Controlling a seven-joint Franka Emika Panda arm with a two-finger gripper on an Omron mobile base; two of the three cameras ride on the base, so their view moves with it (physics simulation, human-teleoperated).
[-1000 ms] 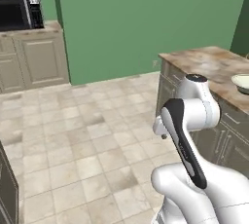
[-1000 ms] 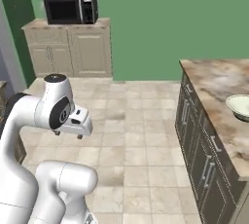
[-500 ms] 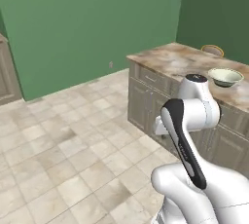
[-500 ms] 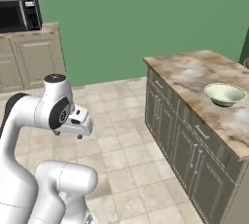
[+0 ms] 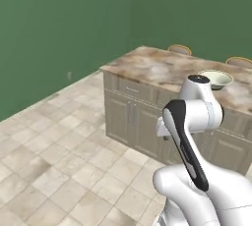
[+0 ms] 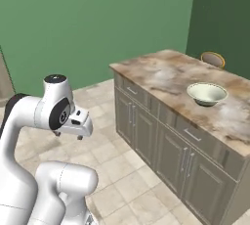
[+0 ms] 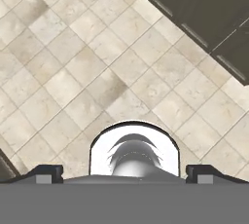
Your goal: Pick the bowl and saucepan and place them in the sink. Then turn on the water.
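Fingers: two small dark finger tips point(image 7: 48, 172) stand wide apart at the lower edge of the hand view, nothing between them; the gripper point(image 7: 125, 173) holds nothing.
Gripper aim: it points down at the beige stone-tile floor point(image 7: 73, 67), just short of the island's dark cabinet fronts point(image 7: 204, 13).
Arm: the white jointed arm with dark joints point(image 5: 189, 122) is folded close over the base, on the floor side of the island and apart from it.
Floor: mottled beige square tiles run from the base up to the foot of the island.
Island: the grey-beige panelled cabinet island with a brown-and-cream marble top point(image 6: 166, 75) stands just ahead of the arm; drawers with slim metal handles sit above its doors.
Bowl: the wide, shallow, glossy, pale greenish-white bowl point(image 6: 207, 93) sits upright on the island's marble top, near the edge that faces the arm, well apart from the gripper; in the left base view the bowl point(image 5: 216, 78) shows just behind the arm's upper joint.
Chairs: two rounded brown chair backs with gold rims point(image 5: 179, 49) rise behind the far edge of the island; one of them point(image 6: 213, 58) shows beyond the bowl.
Wall: a plain green wall point(image 6: 97, 18) stands beyond the island, with a small pale outlet point(image 5: 69, 75) low on it to the island's left.
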